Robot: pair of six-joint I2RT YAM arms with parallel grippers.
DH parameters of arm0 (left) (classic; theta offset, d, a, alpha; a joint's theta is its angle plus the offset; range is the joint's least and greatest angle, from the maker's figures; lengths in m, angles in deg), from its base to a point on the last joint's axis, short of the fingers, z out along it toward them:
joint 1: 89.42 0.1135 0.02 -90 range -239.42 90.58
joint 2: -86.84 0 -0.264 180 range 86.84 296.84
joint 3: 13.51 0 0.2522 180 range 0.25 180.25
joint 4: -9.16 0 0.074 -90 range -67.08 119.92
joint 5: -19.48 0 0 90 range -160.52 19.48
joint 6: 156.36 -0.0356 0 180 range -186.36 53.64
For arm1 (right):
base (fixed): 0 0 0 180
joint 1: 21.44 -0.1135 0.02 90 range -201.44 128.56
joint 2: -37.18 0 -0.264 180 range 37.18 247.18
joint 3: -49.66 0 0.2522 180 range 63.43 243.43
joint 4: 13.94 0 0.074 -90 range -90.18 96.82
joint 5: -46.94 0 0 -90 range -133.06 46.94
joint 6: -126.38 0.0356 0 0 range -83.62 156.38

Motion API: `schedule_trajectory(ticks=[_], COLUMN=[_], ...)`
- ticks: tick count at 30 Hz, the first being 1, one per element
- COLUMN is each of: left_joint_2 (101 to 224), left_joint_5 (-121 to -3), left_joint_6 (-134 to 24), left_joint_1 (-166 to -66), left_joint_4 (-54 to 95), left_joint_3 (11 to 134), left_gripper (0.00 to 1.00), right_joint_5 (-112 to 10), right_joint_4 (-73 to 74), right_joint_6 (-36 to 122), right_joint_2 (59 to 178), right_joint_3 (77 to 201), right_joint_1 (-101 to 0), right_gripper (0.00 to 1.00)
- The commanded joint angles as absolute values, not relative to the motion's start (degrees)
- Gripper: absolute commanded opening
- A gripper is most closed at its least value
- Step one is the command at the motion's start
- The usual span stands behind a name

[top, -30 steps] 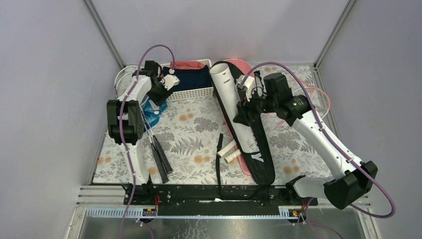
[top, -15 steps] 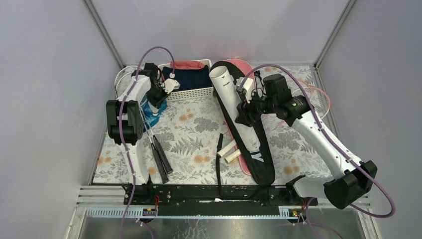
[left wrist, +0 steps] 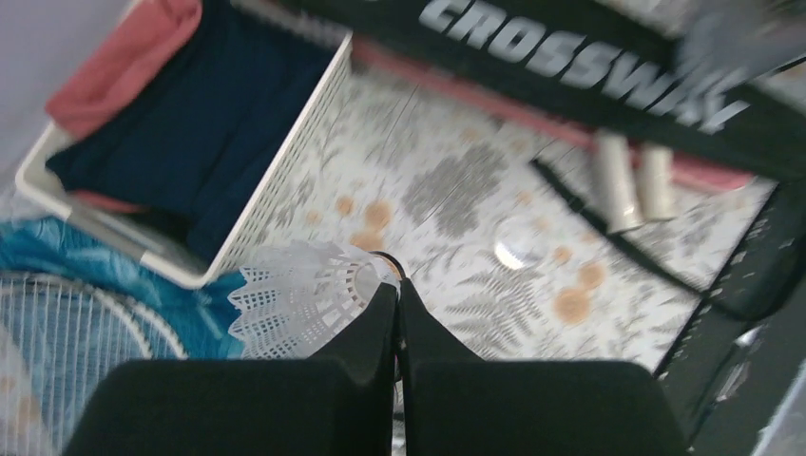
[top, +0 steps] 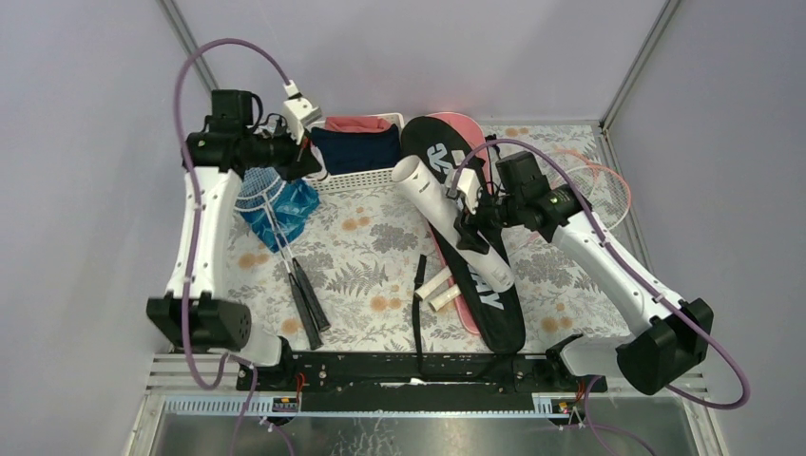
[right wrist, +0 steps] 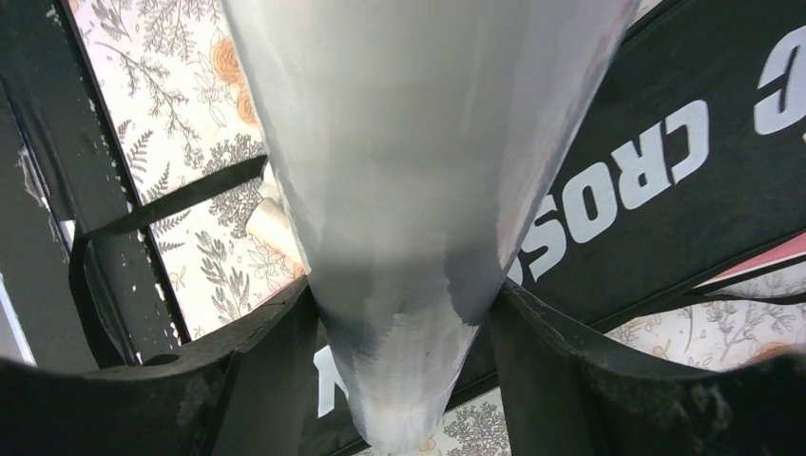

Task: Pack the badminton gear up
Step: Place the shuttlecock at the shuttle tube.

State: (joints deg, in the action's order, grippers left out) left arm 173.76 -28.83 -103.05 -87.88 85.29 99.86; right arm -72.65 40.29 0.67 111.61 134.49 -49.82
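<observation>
Left pincer (left wrist: 397, 313): clamped on a white shuttlecock (left wrist: 299, 294) at its narrow end, high beside the slatted basket (left wrist: 285, 180).
Right pincer (right wrist: 404, 323): gripping the white shuttlecock tube (right wrist: 409, 142), above the black CROSSWAY bag (right wrist: 665, 161).

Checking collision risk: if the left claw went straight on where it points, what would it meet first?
Probably the bare floral tablecloth beside the white basket, though depth is unclear; it carries a shuttlecock.

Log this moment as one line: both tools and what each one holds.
left tool: shut on shuttlecock, in the air | right tool: holding white tube over black bag | rackets: lying loose
</observation>
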Motion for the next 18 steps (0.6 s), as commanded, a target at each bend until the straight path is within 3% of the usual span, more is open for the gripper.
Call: schedule_trajectory(ticks=[1, 11, 18], left_joint_2=[167.82, 161.4, 163.83], left_joint_5=[-14.35, -14.21, -18.37], left_joint_6=[-90.31, -78.04, -79.86], left_joint_1=[-88.84, -101.66, -106.83], left_joint_4=[79.61, 59.35, 58.59], left_joint_3=[100.78, 94.0, 92.18], left_gripper=[0.0, 0.0, 0.0], right_joint_5=[-74.25, -77.26, -77.44], right_joint_4=[40.51, 38.6, 36.53], right_joint_6=[-2.12, -1.37, -0.9], right_joint_2=[112.63, 114.23, 113.16], right_joint_3=[133.23, 132.76, 131.01], right_joint_1=[-49.67, -50.27, -50.27], right_gripper=[0.47, 0.43, 0.41])
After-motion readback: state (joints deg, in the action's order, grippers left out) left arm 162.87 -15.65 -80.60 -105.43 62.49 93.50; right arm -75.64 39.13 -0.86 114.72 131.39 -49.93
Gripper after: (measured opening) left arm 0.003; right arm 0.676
